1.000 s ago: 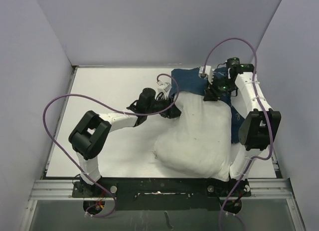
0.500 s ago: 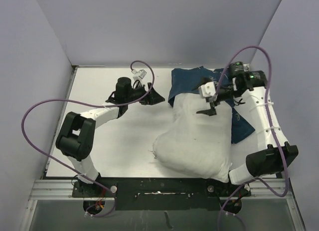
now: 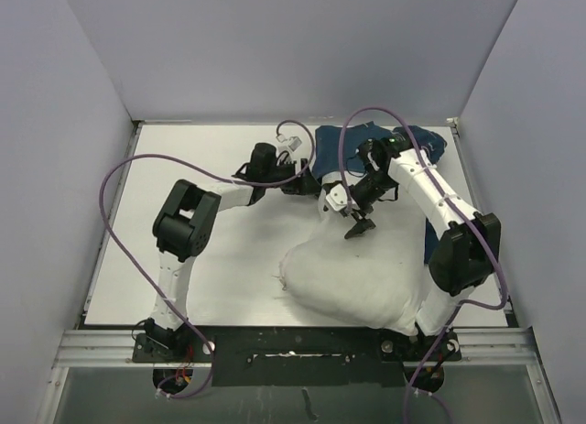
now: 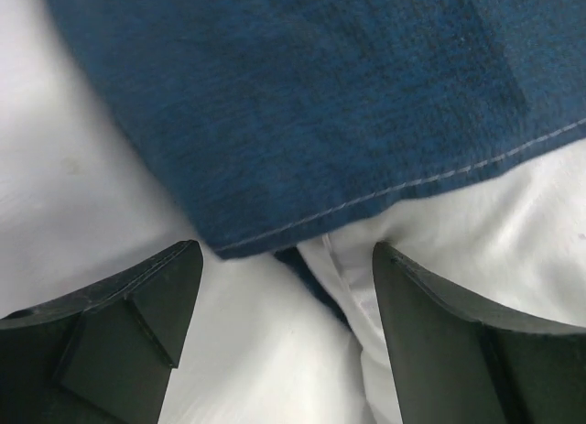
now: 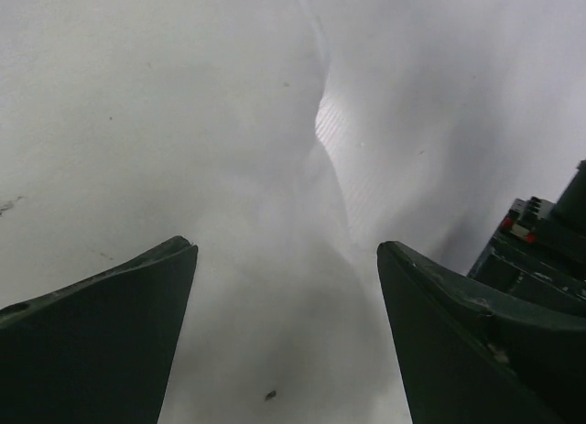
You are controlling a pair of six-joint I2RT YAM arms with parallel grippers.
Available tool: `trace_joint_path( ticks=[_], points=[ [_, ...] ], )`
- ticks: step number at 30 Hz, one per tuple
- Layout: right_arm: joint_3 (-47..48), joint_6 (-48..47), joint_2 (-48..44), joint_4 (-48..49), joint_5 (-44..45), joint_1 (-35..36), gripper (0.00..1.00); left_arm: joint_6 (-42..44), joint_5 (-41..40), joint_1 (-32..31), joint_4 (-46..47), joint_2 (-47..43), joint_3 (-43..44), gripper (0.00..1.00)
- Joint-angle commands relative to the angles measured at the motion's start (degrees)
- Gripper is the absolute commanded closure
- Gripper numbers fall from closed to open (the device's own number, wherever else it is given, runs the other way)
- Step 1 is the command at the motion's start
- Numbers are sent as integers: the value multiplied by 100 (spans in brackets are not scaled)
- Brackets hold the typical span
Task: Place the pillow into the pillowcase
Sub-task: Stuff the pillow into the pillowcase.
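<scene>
The white pillow (image 3: 362,268) lies at centre right, its far end inside the navy pillowcase (image 3: 352,142) at the back. My left gripper (image 3: 309,180) is open at the pillowcase's left hem, where blue cloth (image 4: 311,103) meets the pillow (image 4: 513,213); nothing is between its fingers (image 4: 137,305). My right gripper (image 3: 357,224) is open just above the pillow's upper part; its view shows only white pillow fabric (image 5: 229,122) between the fingertips (image 5: 110,342). More pillowcase (image 3: 432,233) shows along the pillow's right side.
The white table (image 3: 211,250) is walled by grey panels on the left, back and right. Purple cables (image 3: 110,204) loop off both arms. The right arm (image 3: 430,190) arches over the pillowcase. A black rail (image 3: 293,342) runs along the near edge.
My left gripper has swung right, from the open table back to the pillowcase's left hem. My right gripper has moved left and nearer, down over the pillow.
</scene>
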Motion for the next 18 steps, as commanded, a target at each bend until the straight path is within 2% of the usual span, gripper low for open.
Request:
trace_joint_path(
  ticks=[1,3,4,6,7,9,11,18],
  points=[
    [-129,388,-18,115,860,-113,24,129,-361,-359,143,423,602,27],
    [-156,556,-23,235,1096,-223,37,168,-605,-453,125,573,802,33],
    [-177,635,-23,305,1227,-283,45,176,-700,-472,109,643,940,44],
    [-252,859,-34,608,1519,-360,68,154,-826,-483,112,771,1074,74],
    [-303,975,-47,778,1666,-401,79,169,-891,-477,157,784,1082,85],
    [-375,1109,-73,1053,1909,-541,93,269,-906,-468,317,704,984,98],
    [-347,1300,-99,1361,2093,-760,100,462,-845,-458,462,474,798,100],
    [244,1800,-29,2588,2355,-1783,100,1405,-521,-478,650,-1050,-195,100]
  ],
)
